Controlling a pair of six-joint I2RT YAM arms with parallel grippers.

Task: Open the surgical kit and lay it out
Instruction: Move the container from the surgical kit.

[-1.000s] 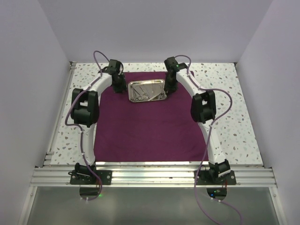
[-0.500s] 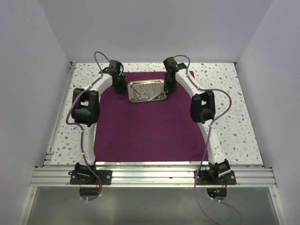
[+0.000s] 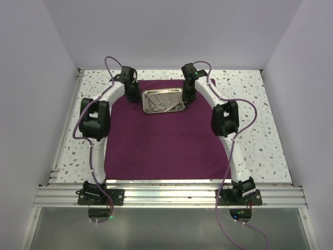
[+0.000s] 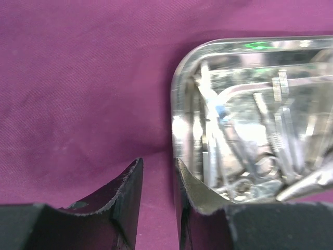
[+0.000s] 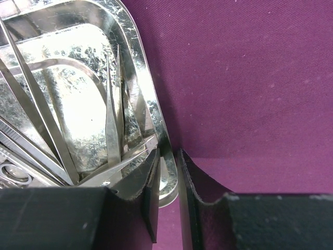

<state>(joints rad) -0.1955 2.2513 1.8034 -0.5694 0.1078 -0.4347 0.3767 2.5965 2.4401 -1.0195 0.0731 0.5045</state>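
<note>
The dark purple cloth [image 3: 166, 140] lies spread flat on the table. The shiny steel tray [image 3: 163, 100] sits on its far part and holds several thin silver instruments [image 3: 161, 104], among them tweezers [image 5: 112, 125] and scissors [image 4: 270, 166]. My left gripper [image 3: 132, 96] is at the tray's left end [image 4: 179, 104]; its jaws stand a little apart with only cloth showing between them, and the right finger [image 4: 200, 192] overlaps the rim. My right gripper [image 3: 189, 96] straddles the tray's right rim [image 5: 169, 179], one finger [image 5: 138, 182] inside the tray and one outside, closed narrowly on it.
The speckled tabletop [image 3: 260, 130] shows around the cloth. A metal rail [image 3: 166, 195] runs along the near edge with both arm bases on it. White walls enclose the left, right and far sides.
The tray has stayed in the same place. Both grippers stayed at its ends.
</note>
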